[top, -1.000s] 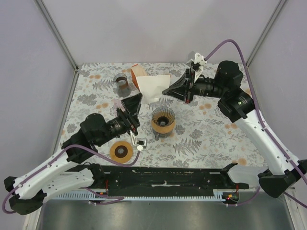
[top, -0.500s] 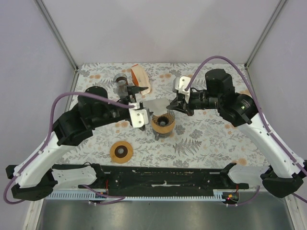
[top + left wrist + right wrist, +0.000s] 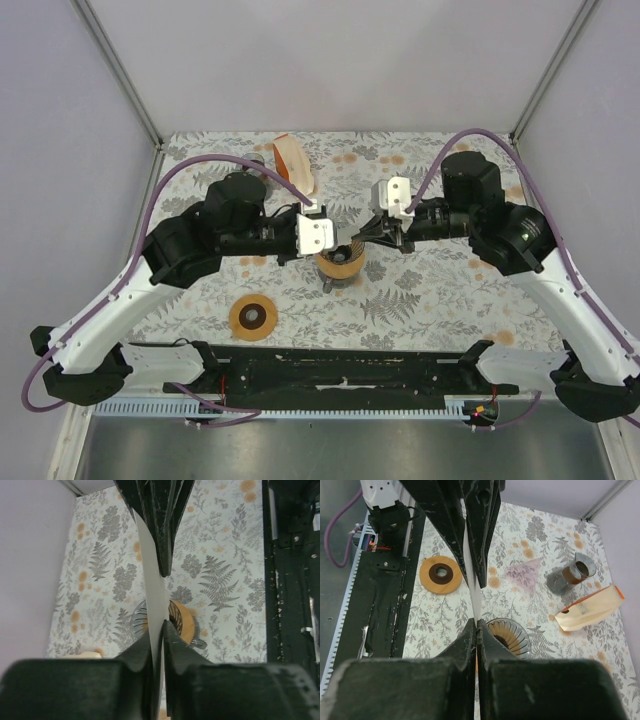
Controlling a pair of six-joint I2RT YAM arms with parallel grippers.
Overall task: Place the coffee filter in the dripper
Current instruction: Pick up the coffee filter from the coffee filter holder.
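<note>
Holding the coffee filter [image 3: 152, 597] between both claws, I had it standing on edge high above the dripper [image 3: 507, 637]. My left claw [image 3: 158, 630] was closed on one side of the paper and my right claw [image 3: 476, 622] was pinched tight on the opposite side, so the sheet hung flat between them. From the wrist views I saw the paper only as a thin white line, so I could not tell for sure if the cone was opened; it looked folded.

To do this step well, I judged that the claws should come nearer to each other so the filter can open as a cone. Then they should go down together with its point over the middle of the dripper, and let go only when the paper sits on the ribs.

Room was fair. The wooden ring [image 3: 253, 316] lay well apart toward the near edge, and the paper pouch [image 3: 293, 160] and the small tin [image 3: 575, 572] were well apart at the far side of the table [image 3: 440, 290]. The tight place was between the claws themselves.
</note>
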